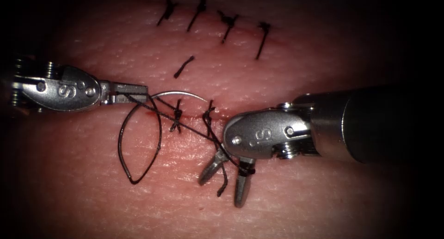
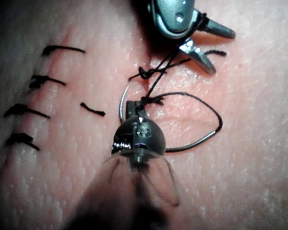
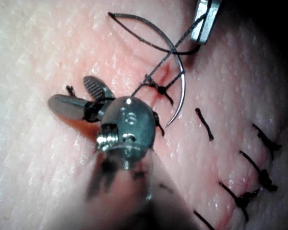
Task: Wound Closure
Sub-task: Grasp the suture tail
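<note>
Endoscope view: left tool (image 1: pixel 134 92), fingers pinching the thread, the needle (image 1: pixel 185 94) loose beside them; right tool (image 1: pixel 226 179), fingers spread, thread (image 1: pixel 138 146) wrapped round. That wrap could snag, I'd say.

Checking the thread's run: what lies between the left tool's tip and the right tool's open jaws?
In the endoscope view, a taut thread crosses two knotted stitches on the cut, beneath the needle near the left tool, toward the right tool.

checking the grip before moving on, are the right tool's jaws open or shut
Open. In the endoscope view the right tool has its jaws spread apart over the tissue, with thread wrapped round them; nothing is clamped between them.
</note>
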Action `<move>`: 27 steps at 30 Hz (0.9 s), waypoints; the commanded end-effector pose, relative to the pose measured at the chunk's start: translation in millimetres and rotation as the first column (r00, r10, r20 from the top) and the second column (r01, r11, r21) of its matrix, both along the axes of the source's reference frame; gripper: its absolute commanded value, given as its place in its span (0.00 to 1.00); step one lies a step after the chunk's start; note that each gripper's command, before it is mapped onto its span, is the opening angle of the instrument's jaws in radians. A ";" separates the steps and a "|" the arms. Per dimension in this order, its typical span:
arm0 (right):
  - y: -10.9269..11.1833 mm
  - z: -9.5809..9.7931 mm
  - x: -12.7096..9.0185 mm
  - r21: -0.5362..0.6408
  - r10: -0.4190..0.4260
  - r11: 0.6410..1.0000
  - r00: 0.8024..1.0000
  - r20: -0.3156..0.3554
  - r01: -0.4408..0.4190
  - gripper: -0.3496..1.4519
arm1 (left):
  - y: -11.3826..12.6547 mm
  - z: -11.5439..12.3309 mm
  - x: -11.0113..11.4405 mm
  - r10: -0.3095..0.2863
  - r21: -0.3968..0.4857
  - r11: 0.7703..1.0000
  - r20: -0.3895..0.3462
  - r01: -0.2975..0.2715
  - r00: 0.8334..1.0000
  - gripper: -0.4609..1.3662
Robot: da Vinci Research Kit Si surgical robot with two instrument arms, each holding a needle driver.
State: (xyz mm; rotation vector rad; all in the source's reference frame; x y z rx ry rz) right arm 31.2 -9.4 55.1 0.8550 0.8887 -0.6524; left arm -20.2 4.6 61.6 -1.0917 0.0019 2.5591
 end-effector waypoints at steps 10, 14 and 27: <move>-0.7 -0.5 0.0 -0.094 -0.014 0.995 1.000 -0.018 0.012 0.76 | -0.2 0.1 0.0 -0.001 0.001 1.000 -0.002 0.001 1.000 0.06; -1.7 -0.4 -0.3 -0.122 -0.031 0.992 0.999 -0.013 0.029 0.74 | -0.2 0.1 0.1 0.000 0.001 1.000 -0.002 0.000 1.000 0.06; -3.1 0.3 -0.2 -0.164 -0.115 0.979 0.993 0.033 0.118 0.00 | -0.7 0.4 0.1 -0.002 -0.003 1.000 -0.005 0.002 1.000 0.06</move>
